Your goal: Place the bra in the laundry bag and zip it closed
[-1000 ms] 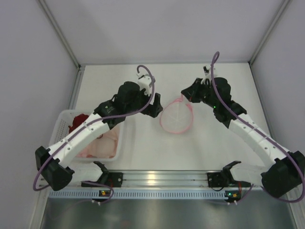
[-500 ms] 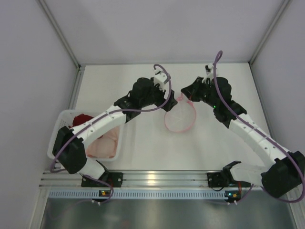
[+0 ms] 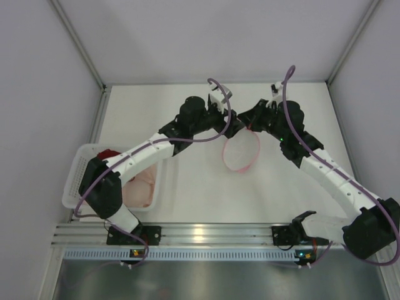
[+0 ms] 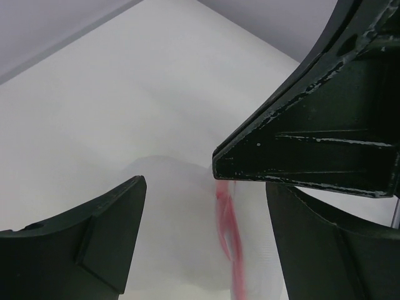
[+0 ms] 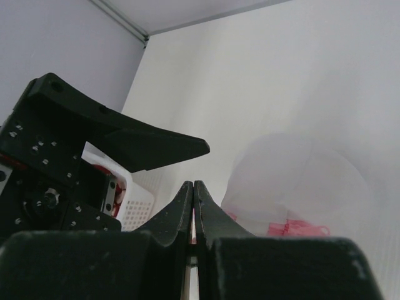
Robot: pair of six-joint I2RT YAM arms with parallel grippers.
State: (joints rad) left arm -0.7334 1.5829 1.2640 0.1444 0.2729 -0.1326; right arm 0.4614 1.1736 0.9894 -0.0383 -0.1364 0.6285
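Observation:
The laundry bag (image 3: pixel 241 152), white mesh with a pink zip rim, hangs tilted at mid table. My right gripper (image 3: pixel 246 127) is shut on the bag's upper rim, and a thin pale strip shows between its pressed fingers (image 5: pixel 194 187). My left gripper (image 3: pixel 233 128) is open right beside it. In the left wrist view the mesh and pink rim (image 4: pixel 228 234) lie between the spread jaws (image 4: pixel 206 212), not touching them. The pale pink bra (image 3: pixel 139 187) lies in the white basket (image 3: pixel 74 181) at the left, with no gripper near it.
A dark red bra (image 3: pixel 105 154) fills the basket's far end. The right gripper's black finger (image 4: pixel 300 150) hangs just above the left jaws. The left gripper's finger (image 5: pixel 147 147) crosses the right wrist view. Grey walls enclose the table.
My left arm has swung right from beside the bag's left edge to the bag's top edge. The bag has been tipped up on edge and looks narrower from above. The right gripper stays shut.

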